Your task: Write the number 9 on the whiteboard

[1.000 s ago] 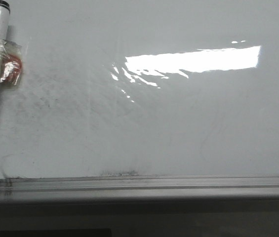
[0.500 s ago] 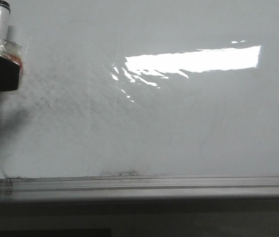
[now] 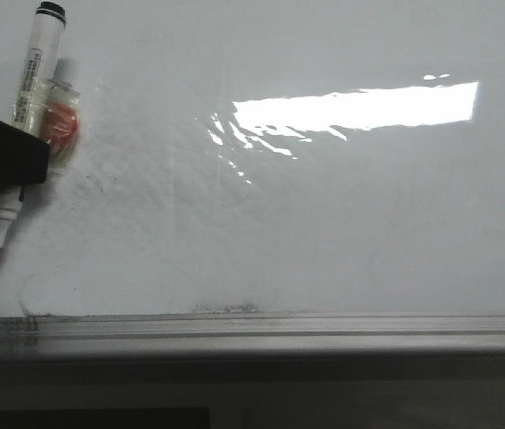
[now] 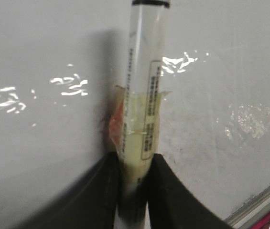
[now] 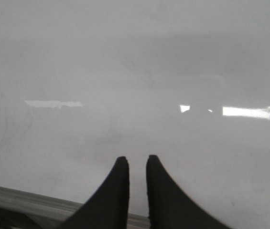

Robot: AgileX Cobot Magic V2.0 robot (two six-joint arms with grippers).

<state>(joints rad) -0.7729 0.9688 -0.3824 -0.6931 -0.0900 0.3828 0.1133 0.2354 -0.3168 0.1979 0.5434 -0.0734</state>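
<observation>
Left claw (image 4: 134,191) is gripping the marker (image 4: 144,95), both black fingers (image 4: 103,191) pressing its barrel just below a wrap of clear tape (image 4: 137,129); in the front view the claw (image 3: 6,152) is entering at 9 o'clock as a dark block crossing the marker (image 3: 33,76). The marker is leaning, black cap pointing toward 1 o'clock, dark tip hanging toward 7 o'clock just over the board. An orange-red tag (image 3: 60,125) under the tape is sticking out at the barrel's 3 o'clock side.

Right claw (image 5: 137,191) is hovering over the board, fingers (image 5: 118,186) drawn nearly together with only a thin gap, holding nothing; it is not showing in the front view.

The whiteboard (image 3: 324,232) is serving as the surface: glossy, grey smudges spreading from the marker toward centre, a bright glare patch (image 3: 359,107) sitting at 1 o'clock, the grey edge rail (image 3: 279,326) running along 6 o'clock. A dark smear (image 3: 225,308) is lying against the rail.

The number 9: no black stroke is showing anywhere on the board.
</observation>
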